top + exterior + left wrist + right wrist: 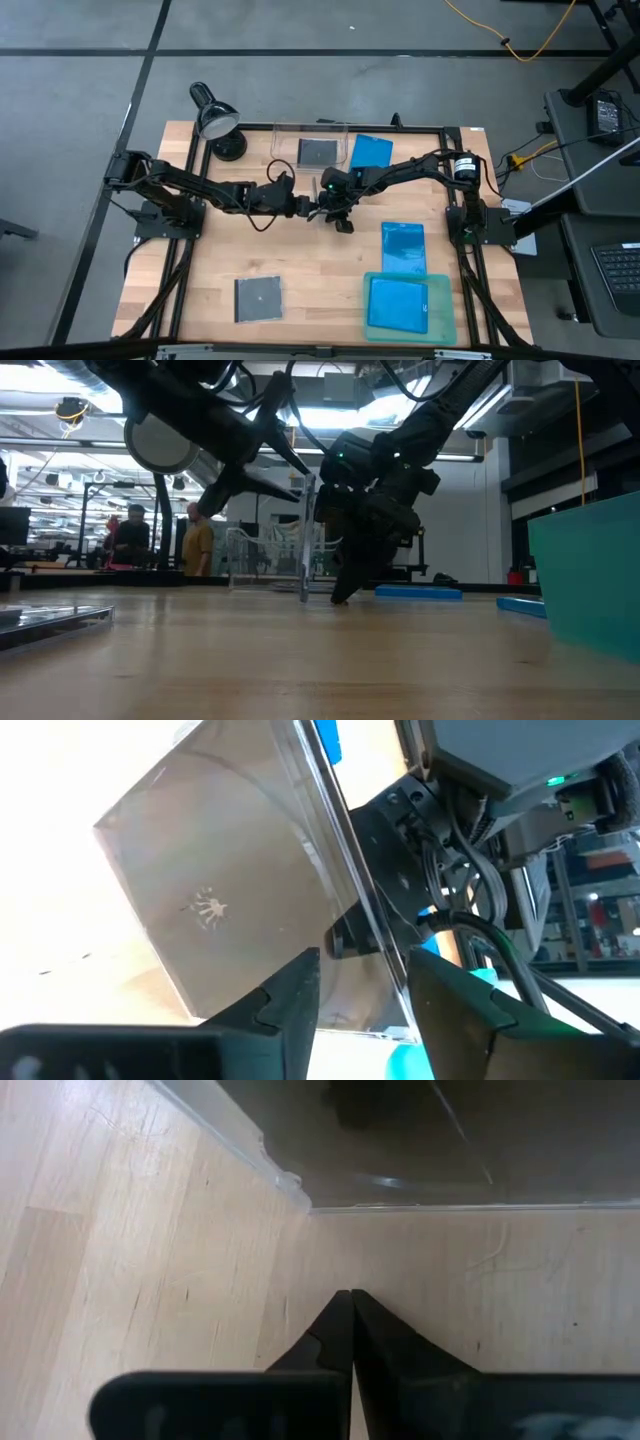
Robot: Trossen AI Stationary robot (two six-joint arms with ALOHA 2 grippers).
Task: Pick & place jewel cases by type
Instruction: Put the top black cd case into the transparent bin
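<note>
At the middle of the table (200, 270), the left gripper (362, 982) is part open at a clear jewel case (230, 890) standing on edge. The right gripper (350, 1305), fingers pressed together and empty, points down just beside it.

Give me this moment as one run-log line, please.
left gripper: part open at clear jewel case on edge, table centre | right gripper: shut, beside it | teal tray: one blue case
</note>
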